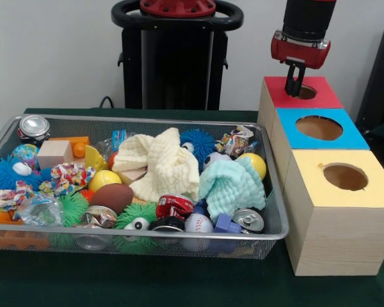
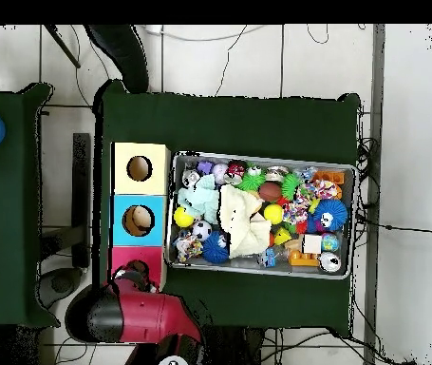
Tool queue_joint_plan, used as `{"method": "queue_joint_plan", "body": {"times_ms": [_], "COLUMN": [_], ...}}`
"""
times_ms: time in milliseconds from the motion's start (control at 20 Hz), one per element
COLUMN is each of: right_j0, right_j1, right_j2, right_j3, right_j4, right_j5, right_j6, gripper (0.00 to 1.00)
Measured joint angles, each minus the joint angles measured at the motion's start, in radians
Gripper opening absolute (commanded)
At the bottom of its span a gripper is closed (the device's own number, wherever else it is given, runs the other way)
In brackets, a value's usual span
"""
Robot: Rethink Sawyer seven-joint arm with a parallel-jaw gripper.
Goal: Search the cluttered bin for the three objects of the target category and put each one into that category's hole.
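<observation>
My gripper (image 1: 294, 86) hangs at the far right, right over the round hole (image 1: 305, 92) in the red-topped box (image 1: 326, 97), its tip at the hole's rim. Nothing shows in it. From above, the gripper (image 2: 132, 277) and the arm cover the near end of the red box (image 2: 153, 255). The wire mesh bin (image 1: 276, 225) on the left is packed with clutter: crushed cans (image 1: 33, 127), (image 1: 248, 220), balls such as a yellow ball (image 1: 255, 164) and a baseball (image 1: 198, 223), a brown football (image 1: 112, 197), and spiky rubber toys (image 1: 197, 141).
A blue-topped box (image 1: 352, 137) and a yellow-topped box (image 1: 377, 188) with round holes stand in a row in front of the red one, to the right of the bin. A cream cloth (image 1: 169, 167) and a mint cloth (image 1: 232, 187) lie over the clutter. A wooden block (image 1: 54, 153) sits at the left.
</observation>
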Motion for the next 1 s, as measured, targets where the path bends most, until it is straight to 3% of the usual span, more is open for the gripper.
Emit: {"method": "queue_joint_plan", "body": {"times_ms": [700,1000], "right_j0": [0.003,0.034], "right_j1": [0.018,0.056], "right_j2": [-0.002,-0.035], "right_j3": [-0.017,-0.070], "right_j4": [0.002,0.025], "right_j5": [0.019,0.035], "right_j6": [0.000,0.000], "gripper": [0.00,0.00]}}
